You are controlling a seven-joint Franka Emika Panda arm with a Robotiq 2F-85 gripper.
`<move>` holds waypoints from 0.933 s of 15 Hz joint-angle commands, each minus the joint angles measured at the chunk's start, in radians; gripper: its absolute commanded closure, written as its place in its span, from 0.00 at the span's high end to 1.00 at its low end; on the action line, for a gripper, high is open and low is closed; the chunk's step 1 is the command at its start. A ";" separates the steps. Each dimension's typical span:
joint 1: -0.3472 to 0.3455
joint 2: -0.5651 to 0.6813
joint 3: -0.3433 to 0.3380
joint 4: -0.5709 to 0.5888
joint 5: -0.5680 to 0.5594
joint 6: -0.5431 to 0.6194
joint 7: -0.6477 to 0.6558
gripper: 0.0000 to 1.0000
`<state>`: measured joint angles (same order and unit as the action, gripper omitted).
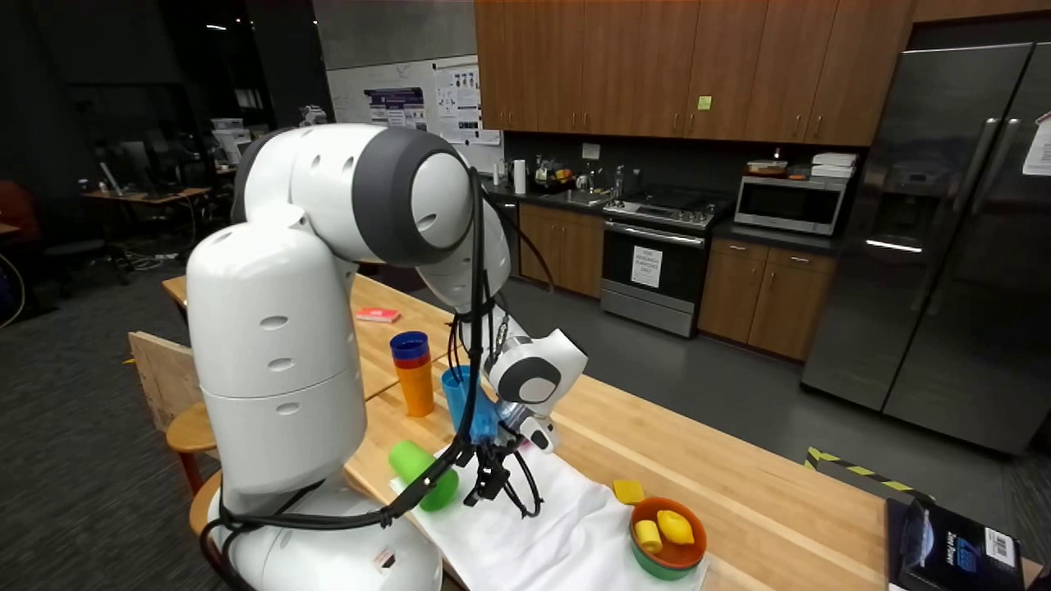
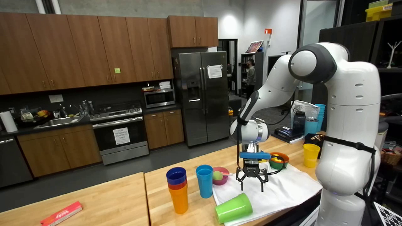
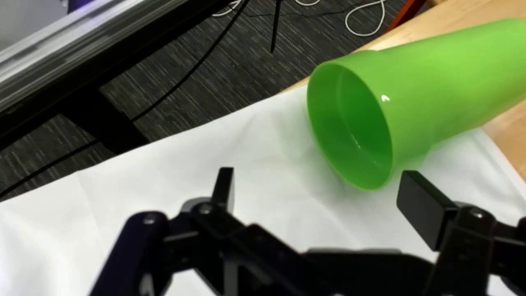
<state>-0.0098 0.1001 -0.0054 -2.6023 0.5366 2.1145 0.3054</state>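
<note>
The green cup [image 3: 444,82] is lying on its side, its mouth resting on the white cloth [image 2: 279,185] and its base end pointing out over bare bench [image 2: 202,210]. My claw [image 2: 252,189] is hanging over the cloth near that mouth, gaping wide and gripping nothing. A blue cup [image 2: 204,182] is standing upright nearby, between a stack of cups [image 2: 179,196] and a pink bowl [image 2: 222,182], which seems to be holding a round green thing [image 2: 217,175]. In an exterior view a black cable [image 1: 353,520] is crossing in front of the green cup.
</note>
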 commanded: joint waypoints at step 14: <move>0.019 -0.125 0.012 -0.071 0.113 0.196 -0.008 1.00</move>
<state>-0.0012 0.0355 -0.0013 -2.6281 0.6533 2.2678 0.2624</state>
